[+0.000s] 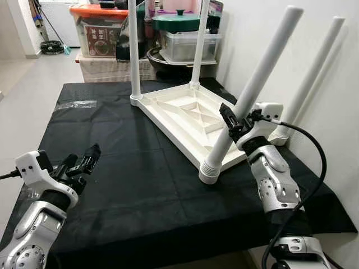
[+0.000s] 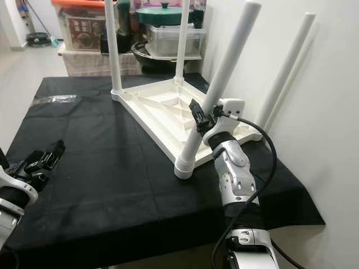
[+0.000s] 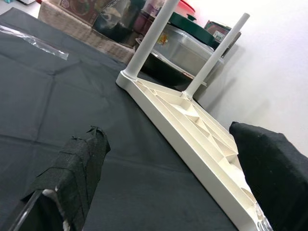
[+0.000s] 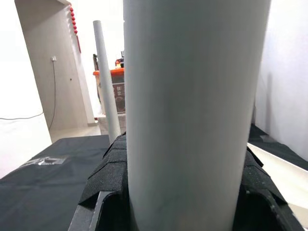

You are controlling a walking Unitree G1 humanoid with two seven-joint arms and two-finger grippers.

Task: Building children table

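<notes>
A white plastic children's table top (image 1: 185, 115) lies upside down on a black cloth, with several white legs standing up from its corners. The near leg (image 1: 255, 84) leans to the right, its ribbed base (image 1: 209, 168) set in the near corner. My right gripper (image 1: 233, 124) is shut on this leg low down; in the right wrist view the leg (image 4: 192, 115) sits between the padded fingers (image 4: 103, 178). My left gripper (image 1: 84, 159) hovers open over the cloth at the near left, well apart from the table top (image 3: 192, 125).
The black cloth (image 1: 112, 140) covers a work table whose front edge is close to me. A wall (image 1: 331, 84) stands on the right. Storage boxes (image 1: 98, 28) and a lidded container (image 1: 188, 42) crowd the back. A strip of clear plastic wrap (image 1: 76, 104) lies at the far left.
</notes>
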